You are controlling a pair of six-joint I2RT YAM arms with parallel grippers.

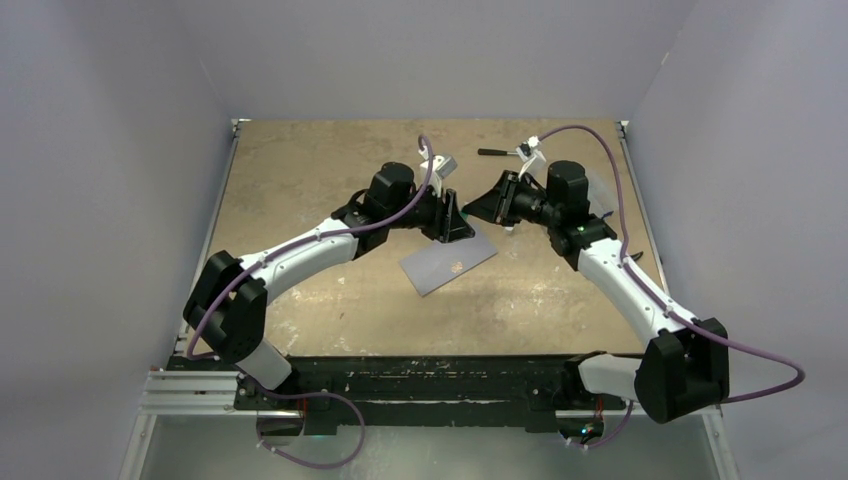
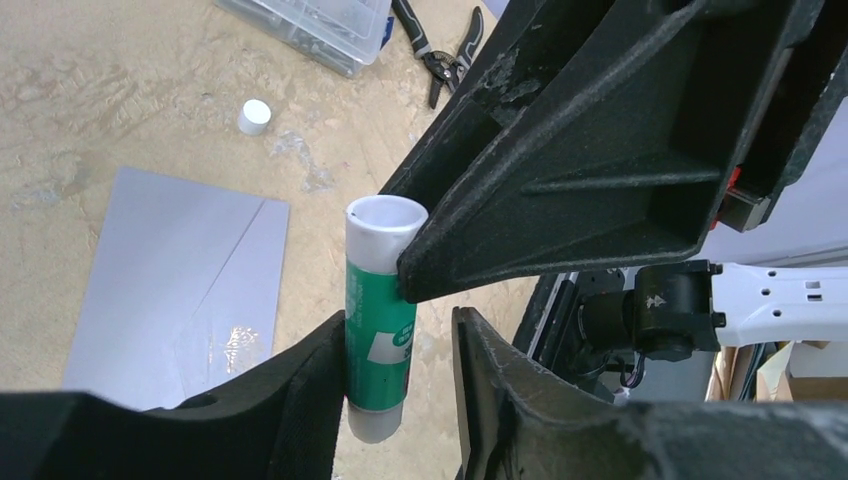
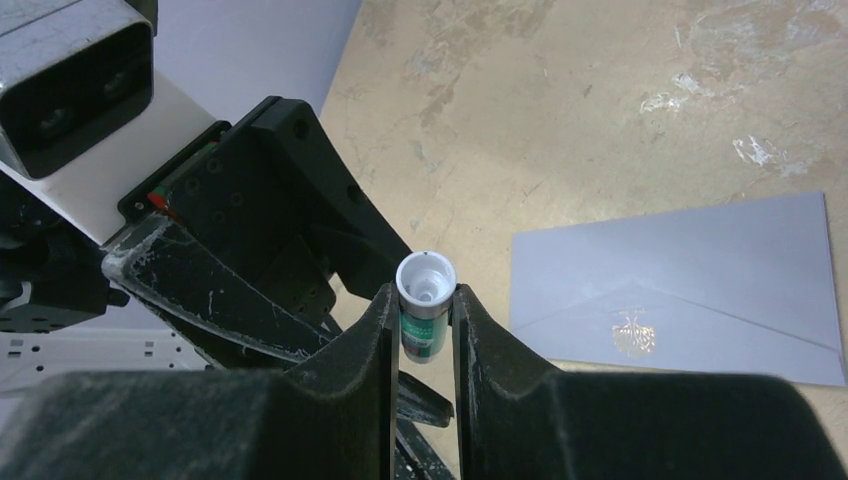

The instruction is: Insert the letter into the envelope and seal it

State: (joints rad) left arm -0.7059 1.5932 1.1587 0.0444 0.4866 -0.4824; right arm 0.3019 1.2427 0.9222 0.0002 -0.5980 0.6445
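Note:
The grey-blue envelope (image 1: pixel 448 264) lies flat on the table with its flap down; it also shows in the left wrist view (image 2: pixel 170 280) and in the right wrist view (image 3: pixel 690 270). The cream letter does not show in any view. My right gripper (image 3: pixel 425 295) is shut on a green glue stick (image 3: pixel 424 325) and holds it above the table, uncapped white end up. My left gripper (image 2: pixel 398 330) is open around the same glue stick (image 2: pixel 380 320); the stick touches its left finger (image 2: pixel 300 390), with a gap to the other. Both grippers meet just beyond the envelope (image 1: pixel 470 210).
A small white cap (image 2: pixel 254 116) lies on the table just right of the envelope. A clear plastic box (image 2: pixel 310 25) and black pliers (image 2: pixel 440 55) lie at the right side. Walls close in the table on the left, back and right.

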